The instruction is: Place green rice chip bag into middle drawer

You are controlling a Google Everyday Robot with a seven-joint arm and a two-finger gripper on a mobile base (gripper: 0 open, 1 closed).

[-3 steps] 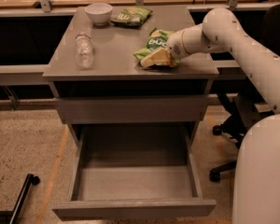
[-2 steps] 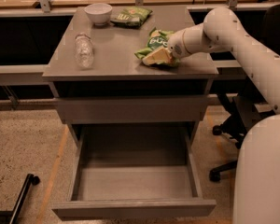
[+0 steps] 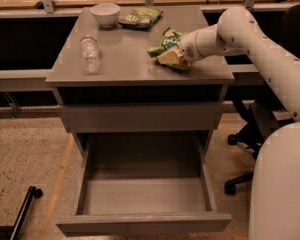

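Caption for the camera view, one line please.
Robot's hand at the green rice chip bag on the cabinet top; middle drawer stands open below.

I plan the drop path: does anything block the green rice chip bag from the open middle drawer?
Nothing visible. The pincer is at the green rice chip bag on the right side of the tabletop; the middle drawer below is pulled out, its floor bare.

an office-like robot lab: grey drawer cabinet (image 3: 140, 116) between long desks (image 3: 20, 77), wheeled office chair (image 3: 240, 135), speckled floor (image 3: 25, 159) with orange tape (image 3: 60, 179); gripper (image 3: 182, 52) over the cabinet top's right side.
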